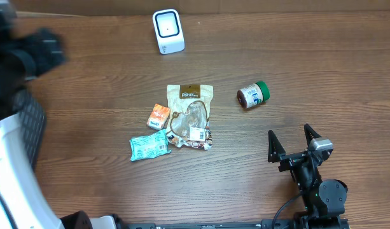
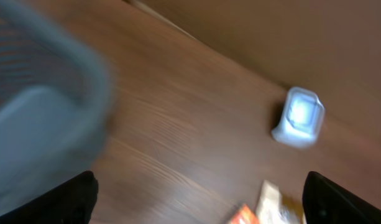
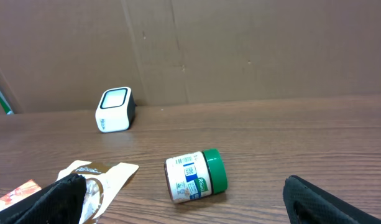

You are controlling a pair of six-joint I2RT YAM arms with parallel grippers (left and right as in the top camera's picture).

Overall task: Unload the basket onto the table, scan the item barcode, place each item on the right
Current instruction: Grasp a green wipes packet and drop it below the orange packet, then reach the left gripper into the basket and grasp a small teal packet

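The white barcode scanner (image 1: 168, 30) stands at the table's far side, also in the left wrist view (image 2: 299, 116) and the right wrist view (image 3: 114, 109). Mid-table lie a beige pouch (image 1: 190, 114), an orange packet (image 1: 159, 116) and a teal packet (image 1: 148, 145). A green-lidded jar (image 1: 253, 95) lies on its side to the right, its barcode label up (image 3: 195, 176). My left gripper (image 2: 199, 208) is open and empty, high at the far left, its view motion-blurred. My right gripper (image 1: 295, 141) is open and empty near the front, nearer than the jar.
A dark mesh bin (image 1: 29, 124) sits at the table's left edge, seen as a grey blur (image 2: 41, 112) in the left wrist view. My blurred left arm (image 1: 35, 54) hangs above it. A brown cardboard wall (image 3: 240, 50) backs the table.
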